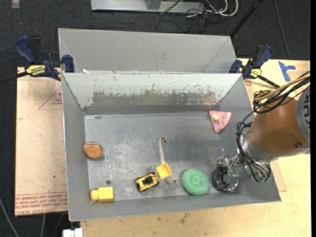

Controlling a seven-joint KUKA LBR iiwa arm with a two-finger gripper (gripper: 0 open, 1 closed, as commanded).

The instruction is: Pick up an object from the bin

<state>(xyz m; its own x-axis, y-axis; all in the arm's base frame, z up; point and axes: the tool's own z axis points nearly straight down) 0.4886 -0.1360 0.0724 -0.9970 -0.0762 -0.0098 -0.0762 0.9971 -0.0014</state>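
Note:
My gripper [225, 177] is low in the bin's front right corner, under the orange wrist cover. Just left of it lies a round green scrubbing pad [195, 181]. Further left are a small yellow brush with a long pale handle [163, 168] and a yellow toy vehicle [146, 181].
A pink wedge with dots [220, 120] lies by the right wall further back. A brown rounded lump [93, 150] sits at the left, and a yellow block [102, 194] is in the front left corner. The arm comes in over the right rim.

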